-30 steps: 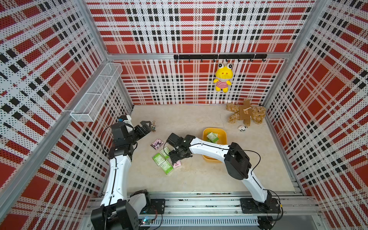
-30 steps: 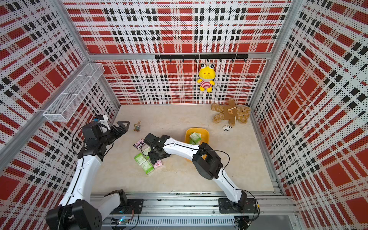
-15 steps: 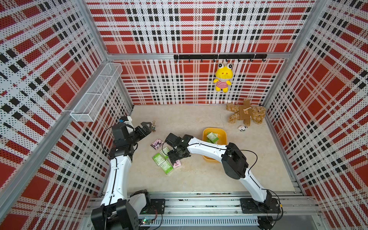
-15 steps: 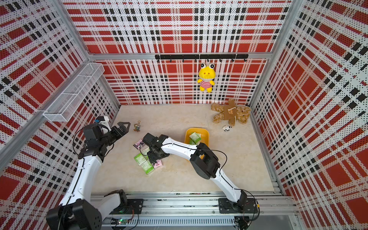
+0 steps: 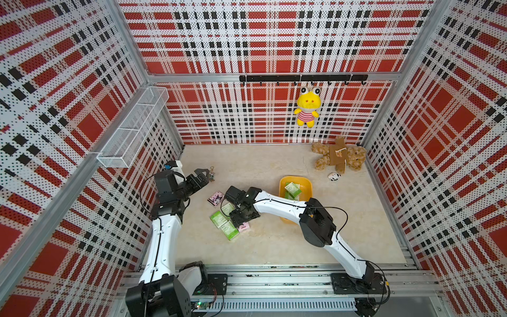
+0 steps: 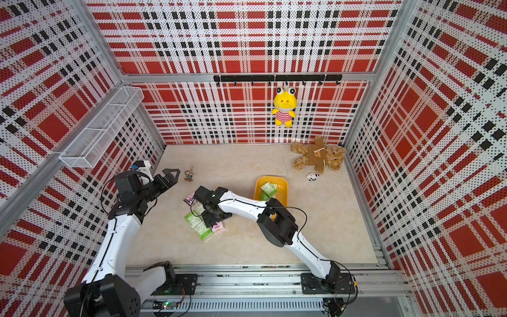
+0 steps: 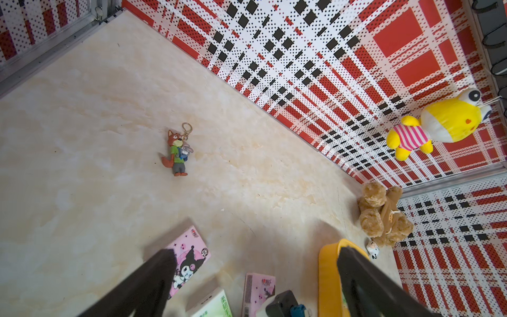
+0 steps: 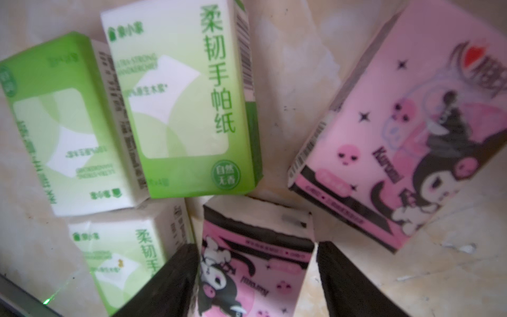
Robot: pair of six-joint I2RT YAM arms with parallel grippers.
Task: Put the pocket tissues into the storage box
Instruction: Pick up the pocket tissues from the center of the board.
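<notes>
My right gripper (image 8: 256, 247) reaches down into a cluster of pocket tissues mid-table. It is open, its jaws straddling a pink pack (image 8: 258, 269) that lies flat: one finger touches it, the other stands a sliver off. Three green packs (image 8: 178, 104) and another pink pack (image 8: 397, 137) lie around it. In both top views the cluster (image 5: 223, 223) (image 6: 197, 225) sits left of the yellow storage box (image 5: 307, 182) (image 6: 284, 184), which holds green packs (image 5: 293, 189). My left gripper (image 5: 204, 175) (image 7: 256, 251) hovers open and empty at the left.
A fox keychain (image 5: 211, 174) lies just beyond the left gripper. A teddy bear (image 5: 340, 156) and a small white cow toy (image 5: 334, 176) sit at the back right. A yellow frog plush (image 5: 307, 107) hangs on the back wall; a wire basket (image 5: 134, 129) is on the left wall.
The right arm's elbow has drifted slightly left while its gripper stays over the pack cluster. The left arm has barely moved.
</notes>
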